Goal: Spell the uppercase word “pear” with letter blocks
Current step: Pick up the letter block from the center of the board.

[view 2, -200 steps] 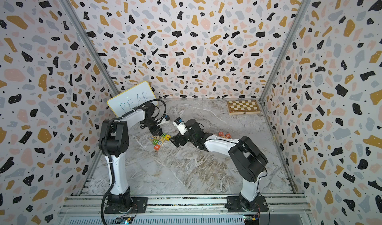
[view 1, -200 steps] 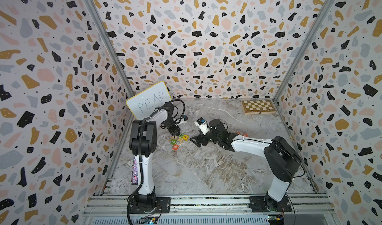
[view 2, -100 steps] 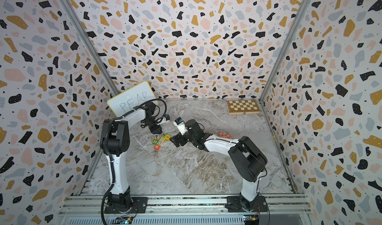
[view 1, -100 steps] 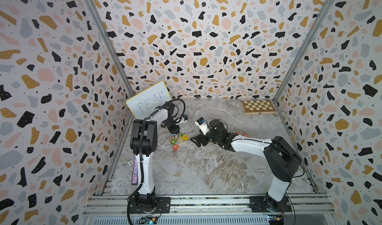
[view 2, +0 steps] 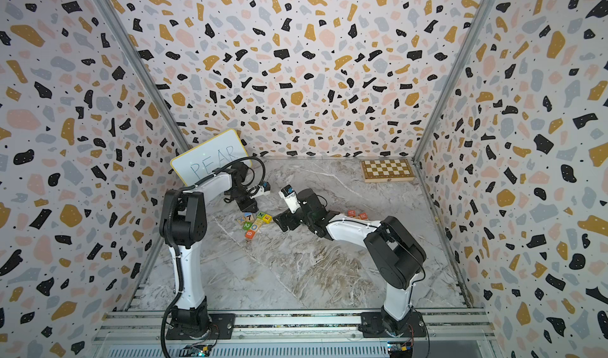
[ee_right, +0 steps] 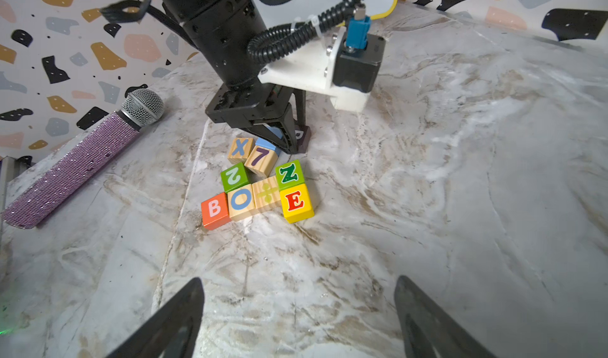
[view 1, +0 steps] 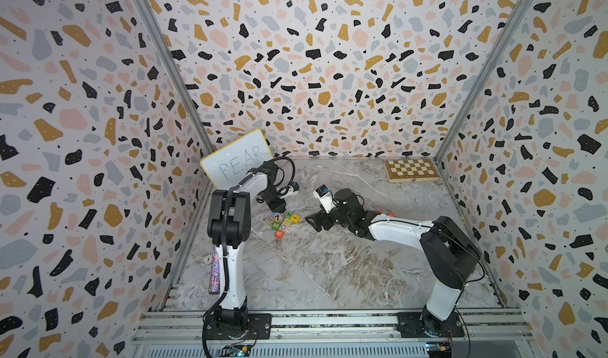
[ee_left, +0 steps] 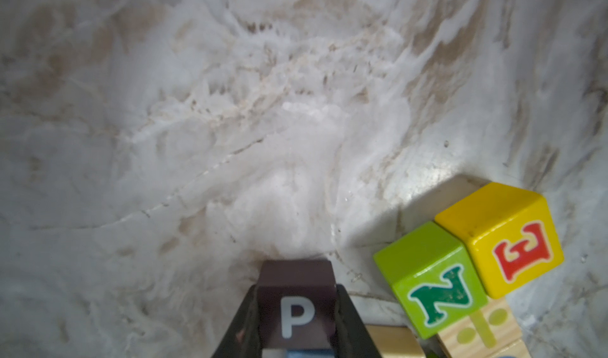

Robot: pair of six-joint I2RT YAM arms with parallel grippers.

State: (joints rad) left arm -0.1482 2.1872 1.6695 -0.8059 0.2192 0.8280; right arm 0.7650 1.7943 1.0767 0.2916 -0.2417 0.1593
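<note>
Marbled grey desk [view 1: 329, 274] fills the lower middle of both top views, inside terrazzo walls [view 1: 329, 76]. Left of centre, the left tool [ee_left: 297, 287] is clamped on the dark cube with a pale P [ee_left: 297, 310], low at the desk beside a block cluster [view 1: 281, 224]. In that cluster the yellow cube with a red E [ee_right: 297, 203] touches a green N cube [ee_right: 289, 173]. The right tool [ee_right: 298, 280] stands wide apart. The orange-red A cube [view 2: 352, 213] and orange-red R cube [view 2: 363, 215] lie side by side just right of centre, behind the right arm [view 2: 348, 231].

Twin overheads; wrist views near blocks [ee_right: 297, 202]
</note>
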